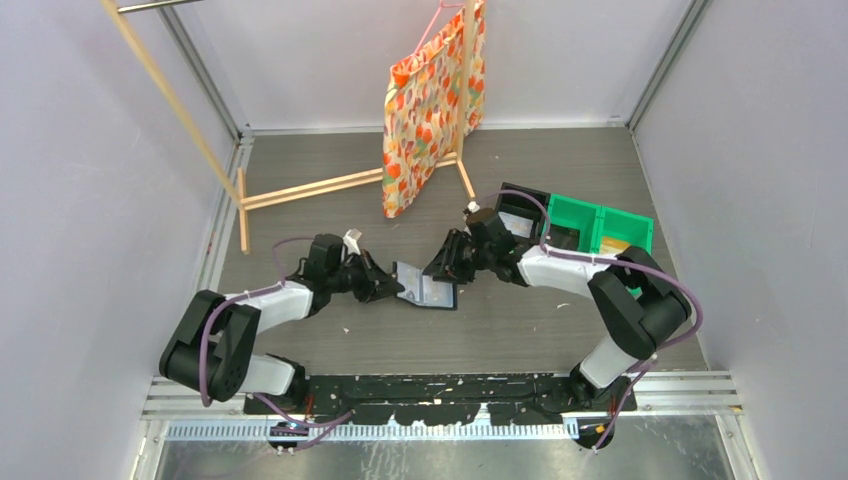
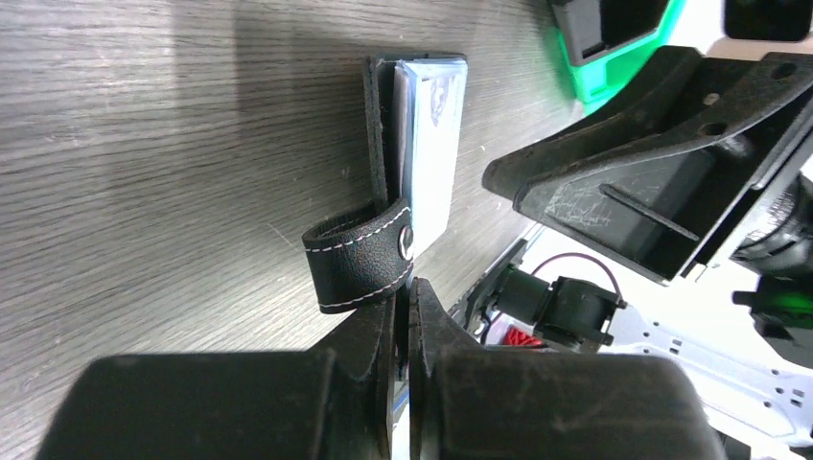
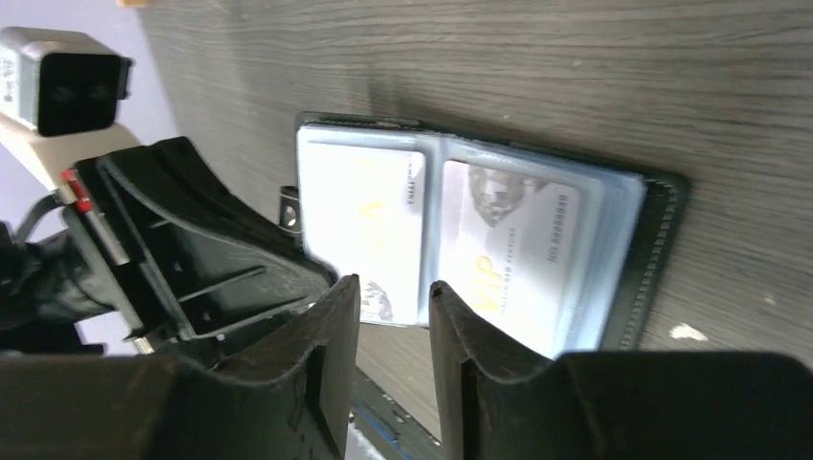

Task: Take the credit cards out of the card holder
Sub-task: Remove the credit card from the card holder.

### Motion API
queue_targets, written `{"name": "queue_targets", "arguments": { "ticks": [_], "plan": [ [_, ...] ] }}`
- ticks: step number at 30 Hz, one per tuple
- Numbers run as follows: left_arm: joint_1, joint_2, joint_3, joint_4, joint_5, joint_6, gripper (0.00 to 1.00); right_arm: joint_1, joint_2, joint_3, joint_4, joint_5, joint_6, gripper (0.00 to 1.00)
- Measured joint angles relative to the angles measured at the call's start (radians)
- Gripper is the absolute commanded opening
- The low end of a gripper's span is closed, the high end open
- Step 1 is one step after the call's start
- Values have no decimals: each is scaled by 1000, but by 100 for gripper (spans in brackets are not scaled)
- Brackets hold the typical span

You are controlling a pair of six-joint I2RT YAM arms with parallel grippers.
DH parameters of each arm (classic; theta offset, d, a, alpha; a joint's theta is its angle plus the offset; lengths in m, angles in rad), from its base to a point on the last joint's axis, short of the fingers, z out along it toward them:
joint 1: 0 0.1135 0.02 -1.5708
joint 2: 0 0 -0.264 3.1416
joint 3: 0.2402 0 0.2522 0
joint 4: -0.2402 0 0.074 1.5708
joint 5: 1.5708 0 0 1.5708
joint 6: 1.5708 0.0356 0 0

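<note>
The card holder (image 1: 428, 288) is held open above the table's middle, black outside with clear pockets inside. In the right wrist view its black rim (image 3: 662, 249) frames two pale credit cards (image 3: 360, 211) (image 3: 518, 249) in the pockets. My left gripper (image 1: 393, 287) is shut on the holder's left cover; in the left wrist view its tips (image 2: 410, 297) pinch the edge just below the looped clasp tab (image 2: 360, 259). My right gripper (image 1: 446, 268) is open with a narrow gap, its tips (image 3: 393, 287) just above the holder's near edge, holding nothing.
A green bin (image 1: 590, 225) and a black bin (image 1: 520, 210) stand at the right behind my right arm. A patterned bag (image 1: 430, 110) hangs on a wooden rack (image 1: 310, 188) at the back. Walls close in on both sides.
</note>
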Motion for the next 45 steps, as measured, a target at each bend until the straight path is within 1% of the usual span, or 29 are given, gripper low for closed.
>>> {"name": "queue_targets", "arguments": {
  "ticks": [7, 11, 16, 23, 36, 41, 45],
  "plan": [
    [0, 8, -75, 191, 40, -78, 0, -20, 45, -128, 352, -152, 218, 42],
    [0, 25, -89, 261, 51, -105, 1, -22, 85, -148, 446, -190, 282, 43],
    [1, 39, -94, 342, 69, -134, 0, -24, 92, -161, 499, -201, 309, 47],
    [6, 87, -95, 420, 109, -161, 0, -42, 92, -180, 529, -200, 326, 48],
    [9, 83, -94, 452, 151, -178, 1, -66, 92, -196, 536, -206, 334, 50],
    [9, 81, -94, 468, 155, -182, 1, -70, 111, -202, 604, -226, 365, 44],
    [14, 81, -94, 486, 160, -187, 1, -80, 154, -248, 763, -241, 453, 38]
  ]
}}
